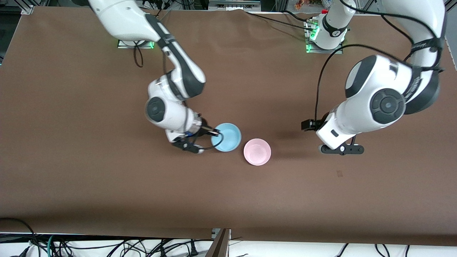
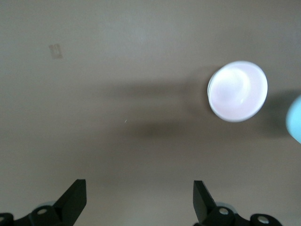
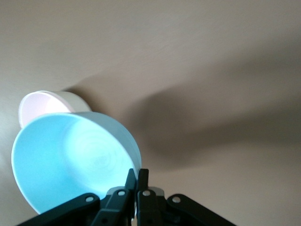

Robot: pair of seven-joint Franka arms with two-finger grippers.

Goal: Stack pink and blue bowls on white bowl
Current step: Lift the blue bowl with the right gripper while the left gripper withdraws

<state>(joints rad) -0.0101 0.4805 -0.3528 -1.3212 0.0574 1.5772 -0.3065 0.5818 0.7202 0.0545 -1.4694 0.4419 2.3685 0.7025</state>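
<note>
Front view: right gripper (image 1: 214, 132) pinches the blue bowl (image 1: 226, 137) rim; left gripper (image 2: 139, 200) moves, spread.

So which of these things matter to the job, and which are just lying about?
In the job: light blue round plastic bowl, rim pinched by right tool; pale pink round plastic bowl beside it; left tool, open, moving over brown table.
Lying about: small square mark; loose cables.
</note>
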